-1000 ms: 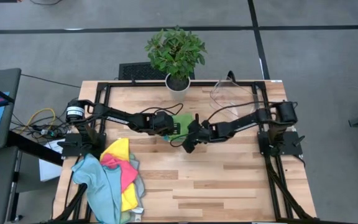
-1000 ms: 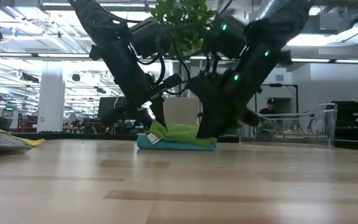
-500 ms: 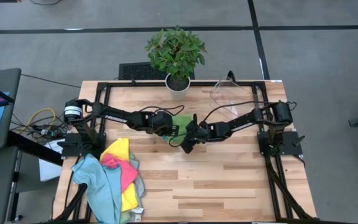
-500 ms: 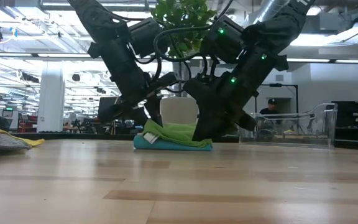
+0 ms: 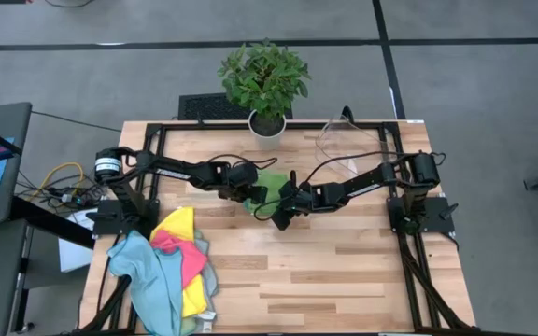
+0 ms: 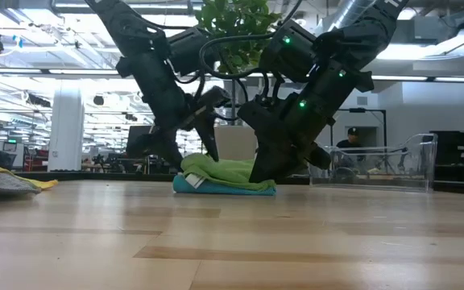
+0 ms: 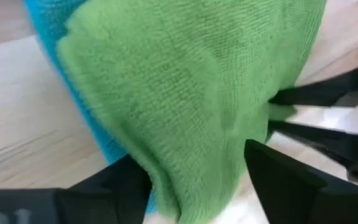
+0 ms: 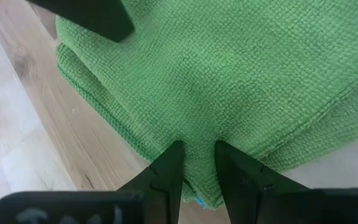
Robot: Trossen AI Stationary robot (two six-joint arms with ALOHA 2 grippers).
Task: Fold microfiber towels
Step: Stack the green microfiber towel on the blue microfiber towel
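Between the two tools, we found the green towel (image 6: pixel 230 172) folded on the blue towel (image 6: pixel 216 188), mid-bench. A moment earlier the left tool (image 6: pixel 204 121) was clenched on the green towel's edge; we then saw its fingers (image 7: pixel 278 177) spread, so this fold looked finished. The right tool (image 8: pixel 197 168) straddled the green towel's right edge, fingers partly open.

Bright, even overhead light — soft shadows, wrist views blurred close up.
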